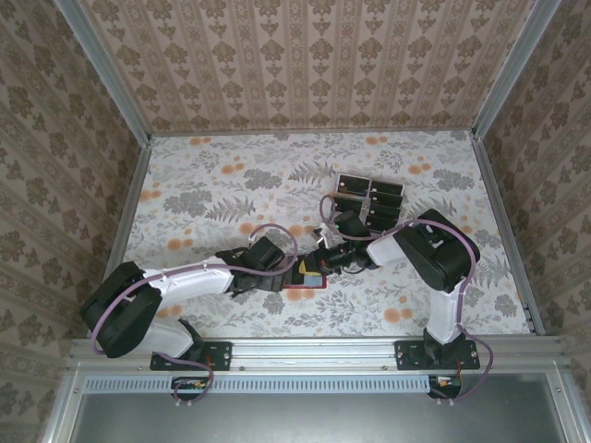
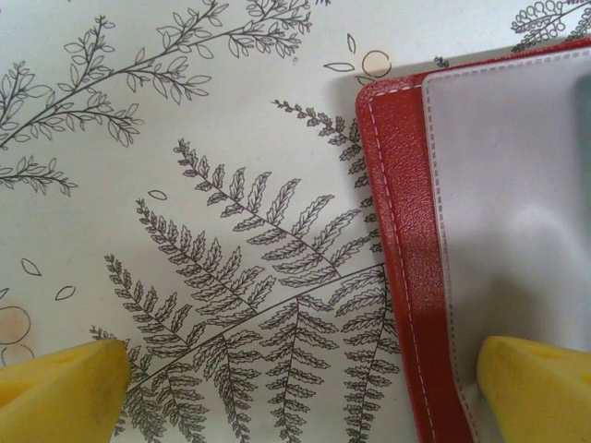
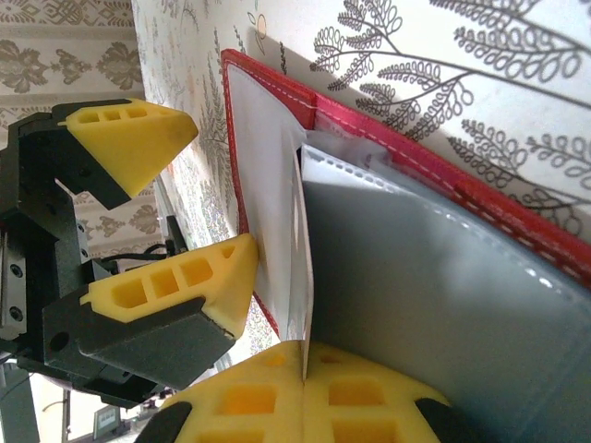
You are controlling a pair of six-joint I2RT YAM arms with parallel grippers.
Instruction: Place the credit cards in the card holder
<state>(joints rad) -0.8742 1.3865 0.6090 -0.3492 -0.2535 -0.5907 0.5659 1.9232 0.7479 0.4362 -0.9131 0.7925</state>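
Toward the near edge of the floral tabletop (image 1: 203, 198) the red card holder (image 1: 305, 281) lies spread open. The left pincer (image 2: 295, 397) hangs over its left rim, released wide, with one yellow fingertip (image 2: 534, 388) over the pale inner pocket and the other over bare tabletop. Just beyond, the right pincer (image 3: 305, 374) is clenched on a credit card, putting it into the inner pocket of the card holder, and farther back the remaining black credit cards (image 1: 369, 198) lie clustered together, apart from it.
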